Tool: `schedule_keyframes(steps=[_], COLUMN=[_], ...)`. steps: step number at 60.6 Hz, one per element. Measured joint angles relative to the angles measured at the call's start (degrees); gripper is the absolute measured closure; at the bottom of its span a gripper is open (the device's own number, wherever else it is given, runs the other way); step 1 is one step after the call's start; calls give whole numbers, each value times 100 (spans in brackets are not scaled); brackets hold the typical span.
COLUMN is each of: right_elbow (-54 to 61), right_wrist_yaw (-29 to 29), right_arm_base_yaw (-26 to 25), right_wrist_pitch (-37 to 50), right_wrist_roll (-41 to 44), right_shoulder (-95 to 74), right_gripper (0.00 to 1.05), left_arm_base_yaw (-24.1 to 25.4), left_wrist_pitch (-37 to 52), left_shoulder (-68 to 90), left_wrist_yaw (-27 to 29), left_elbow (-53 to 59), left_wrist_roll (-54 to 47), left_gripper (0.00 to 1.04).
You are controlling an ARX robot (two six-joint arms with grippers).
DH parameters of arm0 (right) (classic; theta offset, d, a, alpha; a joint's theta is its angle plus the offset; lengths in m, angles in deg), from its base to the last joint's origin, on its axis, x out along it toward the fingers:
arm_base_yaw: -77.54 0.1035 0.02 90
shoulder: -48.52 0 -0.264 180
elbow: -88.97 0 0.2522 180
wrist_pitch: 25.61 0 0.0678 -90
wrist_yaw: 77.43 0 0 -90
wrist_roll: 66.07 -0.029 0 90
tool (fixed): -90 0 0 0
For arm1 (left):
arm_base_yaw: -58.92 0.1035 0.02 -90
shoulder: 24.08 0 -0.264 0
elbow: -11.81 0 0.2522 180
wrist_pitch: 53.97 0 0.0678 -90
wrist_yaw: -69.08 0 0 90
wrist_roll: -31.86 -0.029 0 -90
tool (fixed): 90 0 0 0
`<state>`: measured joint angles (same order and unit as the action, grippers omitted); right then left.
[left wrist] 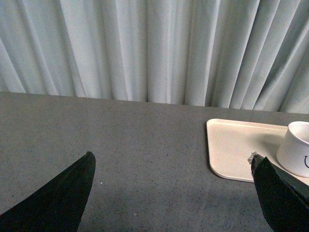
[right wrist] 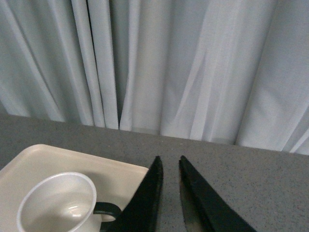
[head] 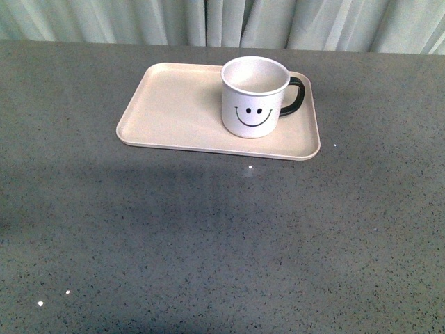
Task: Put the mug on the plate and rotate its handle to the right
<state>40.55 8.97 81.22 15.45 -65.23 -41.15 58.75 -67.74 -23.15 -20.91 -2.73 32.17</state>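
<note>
Glossy white cylindrical mug point(head: 254, 97) upright on matte rounded-rectangle plate point(head: 174, 111); left tool point(left wrist: 174, 186) spread, right tool point(right wrist: 170, 166) nearly pressed together, empty.

Speckled grey table point(head: 208, 243) under the plate point(head: 174, 111)

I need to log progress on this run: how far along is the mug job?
It looks finished. The mug stands upright on the plate, toward its right end, and the handle points right. Nothing is in hand: the left pincer is wide open over bare table, and the right pincer, nearly closed, holds nothing beside the plate. Nothing visible is left to do.
</note>
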Motion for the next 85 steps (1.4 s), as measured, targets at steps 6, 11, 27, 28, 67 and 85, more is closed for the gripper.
schedule_keyframes(steps=[6,11,27,28,67,85], right_elbow=[509,933,1998,2015,3300,3355], right_wrist_yaw=[42,70,348,348,345,348], right_arm_base_yaw=[-37,-74,-363,-363,-367,-367], right_wrist_pitch=[153,219,236,232,-927,-2006], right_wrist_roll=[-22,-22,-24,-24,-24,-24], right_shoulder=[420,713,1738,1777,4155,5399], right_gripper=[103,103,103,103,103,103], left_arm_base_yaw=[0,0,0,0,0,0], left_wrist_pitch=[0,0,0,0,0,0], left_shoulder=[0,0,0,0,0,0], left_wrist_yaw=[-2,-2,-2,-2,-2,-2], left_elbow=[0,0,0,0,0,0], left_wrist_roll=[0,0,0,0,0,0], left_gripper=[9,9,9,9,9,9])
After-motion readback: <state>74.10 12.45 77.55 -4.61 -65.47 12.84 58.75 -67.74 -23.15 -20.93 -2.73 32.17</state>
